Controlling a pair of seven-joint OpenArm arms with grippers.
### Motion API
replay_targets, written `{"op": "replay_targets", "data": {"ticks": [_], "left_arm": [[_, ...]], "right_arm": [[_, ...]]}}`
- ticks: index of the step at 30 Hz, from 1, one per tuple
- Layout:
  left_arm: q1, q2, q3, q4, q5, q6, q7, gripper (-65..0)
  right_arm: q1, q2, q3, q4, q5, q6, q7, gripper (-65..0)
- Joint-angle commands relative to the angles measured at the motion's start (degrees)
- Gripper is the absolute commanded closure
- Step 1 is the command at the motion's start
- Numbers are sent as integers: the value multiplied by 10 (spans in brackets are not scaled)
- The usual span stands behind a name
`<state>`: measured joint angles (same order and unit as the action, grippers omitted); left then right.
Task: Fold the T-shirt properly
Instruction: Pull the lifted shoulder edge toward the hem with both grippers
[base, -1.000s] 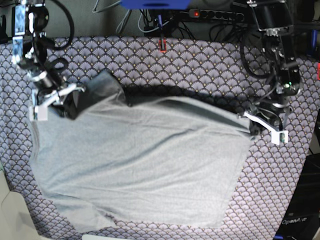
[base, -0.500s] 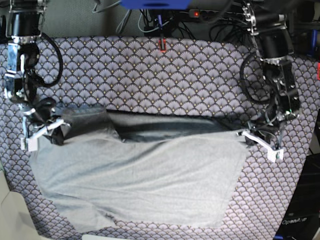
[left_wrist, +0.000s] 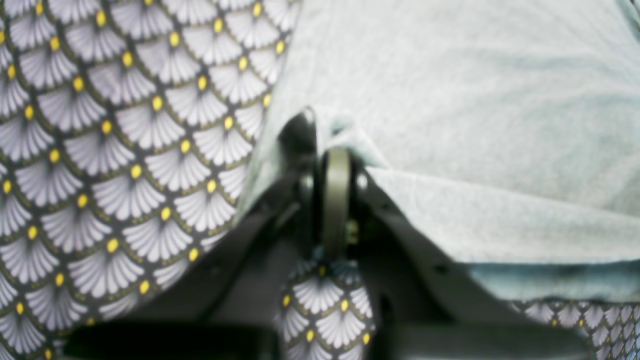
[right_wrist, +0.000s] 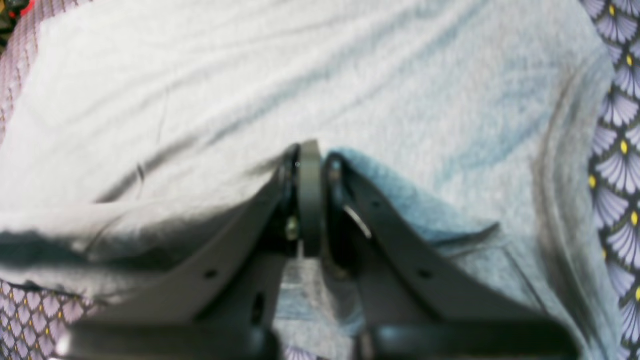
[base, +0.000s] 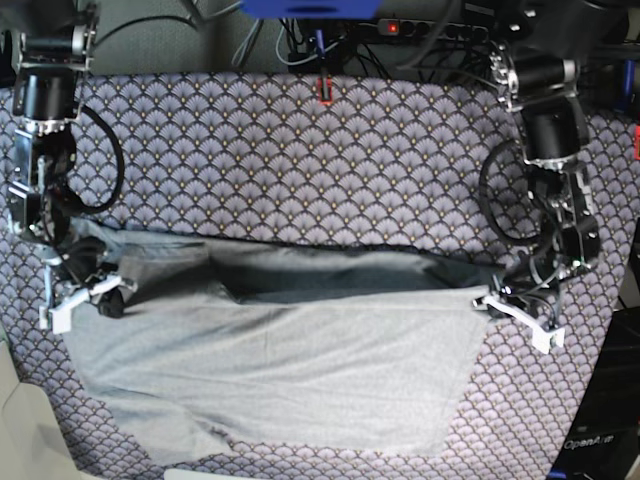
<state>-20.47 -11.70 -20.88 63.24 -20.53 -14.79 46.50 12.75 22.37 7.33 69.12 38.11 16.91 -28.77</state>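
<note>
I have both arms reaching down from the far corners of the surface, each bent so its wrist sits low near a side edge. My left end effector (base: 515, 312) is down by the right-hand edge as the base view shows it, its dark fingers (base: 541, 336) angled inward away from that edge. Its jaws are pressed together, pinching a fold of the T-shirt (left_wrist: 450, 100). My right end effector (base: 85, 297) is low by the opposite edge, fingers pointing toward the near edge, jaws likewise closed tight on a gathered ridge of the shirt. Dark cables loop beside both forearms.
</note>
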Motion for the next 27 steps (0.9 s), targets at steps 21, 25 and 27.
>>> {"op": "replay_targets", "data": {"ticks": [21,25,27], "left_arm": [[-77,-2,-1,-55,-4,-4,-55,0],[-76,-2,0,-55,-6,-5,-52,-52],[-74,-2,0,-48,-7,-5,-51,-170]], "right_arm": [[71,7,-12,-44,-47,6,16,0],[73,7,-15,-58,-48,6,16,-109],[74,9,-21,-67,-48,6,16,-197]]}}
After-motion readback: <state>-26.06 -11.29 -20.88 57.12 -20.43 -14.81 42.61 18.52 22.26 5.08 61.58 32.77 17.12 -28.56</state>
